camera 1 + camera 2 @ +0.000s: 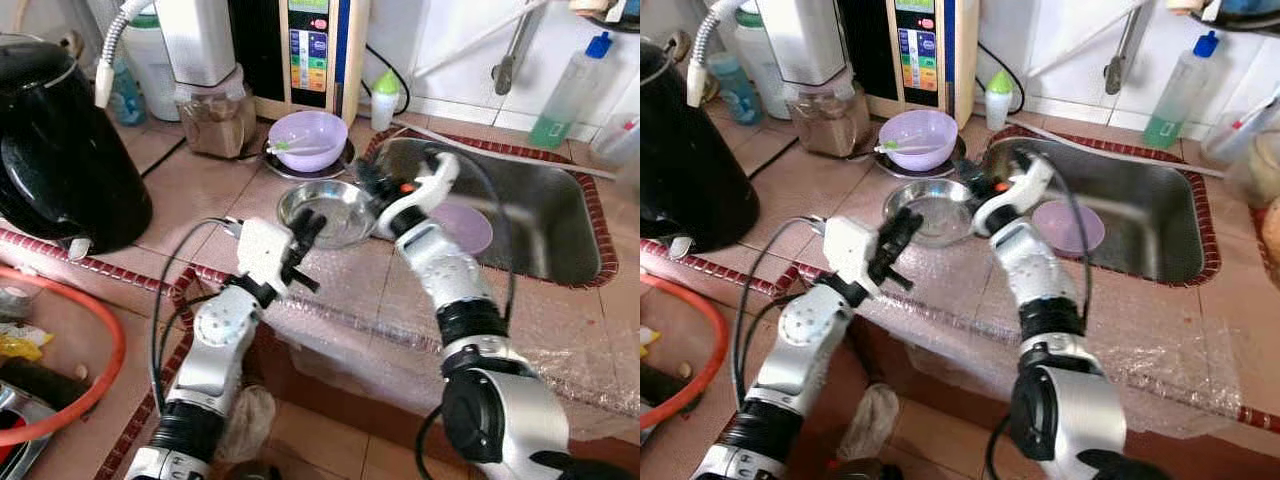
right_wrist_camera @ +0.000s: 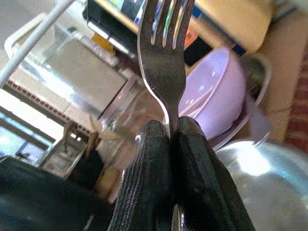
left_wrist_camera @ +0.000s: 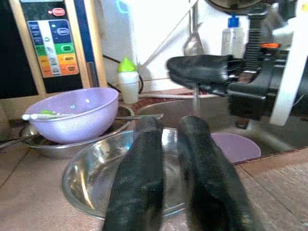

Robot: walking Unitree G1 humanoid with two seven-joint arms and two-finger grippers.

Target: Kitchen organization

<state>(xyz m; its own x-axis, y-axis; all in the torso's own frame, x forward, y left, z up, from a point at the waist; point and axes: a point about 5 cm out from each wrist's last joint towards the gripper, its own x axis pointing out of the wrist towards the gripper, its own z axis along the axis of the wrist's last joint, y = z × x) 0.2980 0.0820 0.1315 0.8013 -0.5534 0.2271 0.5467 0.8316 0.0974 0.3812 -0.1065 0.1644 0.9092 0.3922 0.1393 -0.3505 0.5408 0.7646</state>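
A metal fork (image 2: 165,57) is clamped between the right pincer (image 2: 174,159) fingers, tines up, centre frame above the steel bowl (image 1: 325,212) on the desk (image 1: 200,190). Left pincer (image 1: 303,247), seemingly slightly parted and empty, hovers lower-left of that bowl

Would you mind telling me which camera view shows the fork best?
The right wrist view: the fork stands large and sharp, its handle pinched in the right gripper, tines clear. In the left wrist view only a thin sliver of the handle hangs below that gripper. In both eye views it is too small to make out.
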